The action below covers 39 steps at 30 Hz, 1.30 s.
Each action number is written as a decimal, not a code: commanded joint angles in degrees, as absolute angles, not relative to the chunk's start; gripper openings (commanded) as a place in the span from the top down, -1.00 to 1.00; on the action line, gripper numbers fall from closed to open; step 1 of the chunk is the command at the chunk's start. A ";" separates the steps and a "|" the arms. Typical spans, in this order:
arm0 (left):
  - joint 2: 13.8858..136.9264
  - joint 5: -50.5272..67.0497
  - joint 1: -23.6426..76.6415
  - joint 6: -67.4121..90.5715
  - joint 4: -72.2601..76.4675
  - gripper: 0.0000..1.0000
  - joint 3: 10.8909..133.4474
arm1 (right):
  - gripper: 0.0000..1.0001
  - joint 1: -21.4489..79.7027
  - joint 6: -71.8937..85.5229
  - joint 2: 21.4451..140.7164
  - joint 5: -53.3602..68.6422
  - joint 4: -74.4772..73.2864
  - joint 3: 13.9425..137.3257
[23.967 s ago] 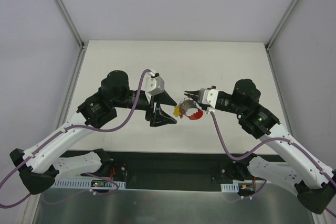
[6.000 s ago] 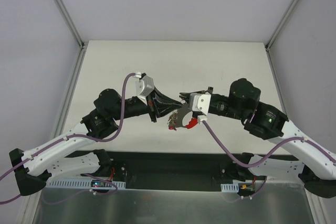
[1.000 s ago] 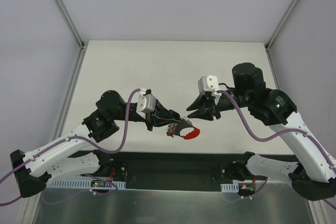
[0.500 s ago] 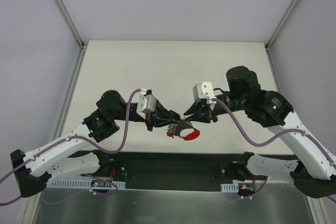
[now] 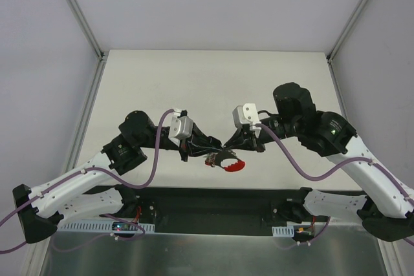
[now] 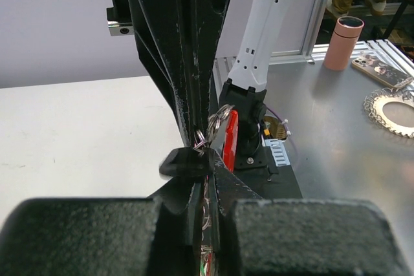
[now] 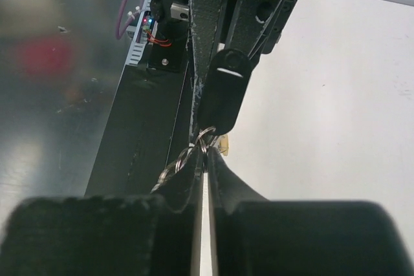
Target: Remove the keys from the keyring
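Keyring (image 6: 217,119): thin silver loops, held in the air over the near edge of the table (image 5: 213,82), between the two arms. Keys (image 5: 211,158) hang just under it in a small clump; colours too small to sort from above. A black fob (image 7: 226,92) and a red tag (image 5: 237,165) hang with the bunch, the tag lowest and to the right.

Left gripper (image 5: 217,146): fingers pressed together, with ring wire running down between them in its wrist view. It carries the bunch.

Right gripper (image 7: 202,159): comes in nose to nose from the right. Fingers are pressed almost together, leaving only a hairline slit, and a loop of ring enters at the tips. It looks like a pinch on the wire, but the bite is very shallow.

No key looks free of the ring yet.

Risks, as judged:
- The right pinch sits on the very end of thin round wire, so any pull could let it slip out.
- The tips are almost touching, so a small twist could knock finger on finger and shake the left hold.
- A straight pull would only tug the whole ring, because the coil must be spread first.
- The bunch hangs over the near edge, so a dropped key may fall off the table.
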State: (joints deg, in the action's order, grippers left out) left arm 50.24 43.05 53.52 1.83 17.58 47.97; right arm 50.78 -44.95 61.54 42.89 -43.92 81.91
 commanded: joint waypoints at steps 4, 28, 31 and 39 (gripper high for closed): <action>49.57 41.31 53.09 0.97 21.62 1.00 51.15 | 0.98 51.50 -46.93 59.77 42.63 -40.52 80.95; 48.16 46.84 53.00 -7.74 0.26 -0.20 58.45 | 0.99 51.50 -54.94 53.44 52.47 -43.78 80.07; 49.04 48.78 53.00 -6.25 0.26 -0.13 58.71 | 0.99 51.50 -53.36 52.91 52.21 -41.14 79.19; 50.53 48.43 54.23 -1.06 0.70 -0.06 59.06 | 0.99 51.59 -49.75 51.77 50.54 -34.90 77.87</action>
State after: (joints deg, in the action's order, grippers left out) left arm 49.98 46.52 53.32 -4.19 -0.56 56.88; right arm 51.27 -51.68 52.77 48.93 -42.37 77.91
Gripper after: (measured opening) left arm 0.532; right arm 0.017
